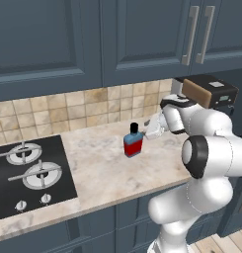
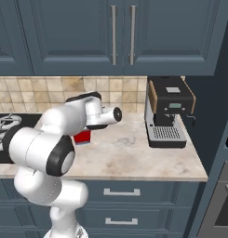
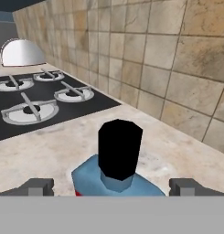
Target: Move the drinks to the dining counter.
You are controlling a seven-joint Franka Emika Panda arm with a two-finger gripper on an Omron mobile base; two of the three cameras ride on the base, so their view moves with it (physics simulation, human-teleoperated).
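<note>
- The tool [image 3: 111, 186] stands wide, its two dark fingertips [image 3: 36, 186] set far apart on either side of the blue bottle [image 3: 114, 182] and holding nothing.
- In the hand view the bottle's black cap [image 3: 119, 148] sits midway between the fingertips, neither of them touching it.
- In the left base view the tool [image 1: 153, 127] hovers just right of the blue bottle [image 1: 133, 141], at about the height of its cap.
- The blue bottle stands upright on the marble surface [image 1: 107, 168], its red label facing the near side.
- In the right base view the white arm covers most of the bottle, so only a bit of the red label [image 2: 82, 136] shows below the wrist.
- The black stove [image 1: 28, 173] lies to the left of the bottle on the same surface, well apart from it.
- A tiled wall [image 1: 68, 111] runs along the far edge of the surface.
- A coffee machine [image 2: 168, 111] stands at the right end of the surface, near the wall.
- Dark blue cabinets [image 1: 117, 34] hang above.
</note>
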